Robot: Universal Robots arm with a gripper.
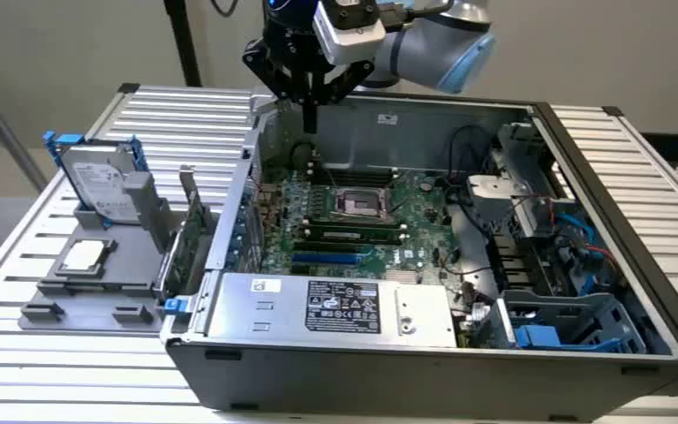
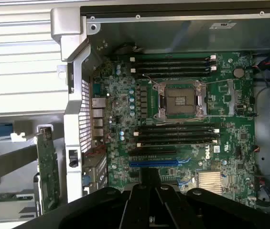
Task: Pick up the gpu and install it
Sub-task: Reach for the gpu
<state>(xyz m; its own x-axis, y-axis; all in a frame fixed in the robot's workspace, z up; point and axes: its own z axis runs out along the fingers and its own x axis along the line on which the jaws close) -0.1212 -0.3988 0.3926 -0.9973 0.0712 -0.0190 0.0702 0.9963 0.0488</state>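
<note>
Black and angular, the end effector [image 1: 311,124] hangs with its two fingers drawn together into one narrow point, and we see nothing held between them. It hovers above the motherboard in the open case [image 1: 433,380] and touches nothing. In the wrist view the end effector [image 2: 149,179] looks straight down onto the board below.

Starting from the exterior view's left, the tabletop [image 1: 33,371] is made of pale, ribbed metal slats. On it sits a grey moulded holder [image 1: 92,296]. A silver hard drive [image 1: 101,185] with blue side rails stands tilted at the holder's far end. A small square silver CPU chip [image 1: 84,256] lies flat in front of it.

At the holder's edge, just beside the case, the gpu [image 1: 194,234] stands on its long edge. It is a thin, flat, dark green board with a narrow silver bracket at one end, and it is well apart from the end effector. The wrist view shows it edge-on as a green strip [image 2: 47,171] outside the perforated metal case wall.

Inside the case, the green motherboard [image 1: 363,221] lies flat. Its square metal CPU socket [image 1: 357,205] sits between rows of long black slots. Nearer us, a boxy silver power supply [image 1: 339,309] carries a printed label. Farthest right, we see tangled black and blue cables [image 1: 551,238] above a blue-grey plastic drive cage [image 1: 575,322].
</note>
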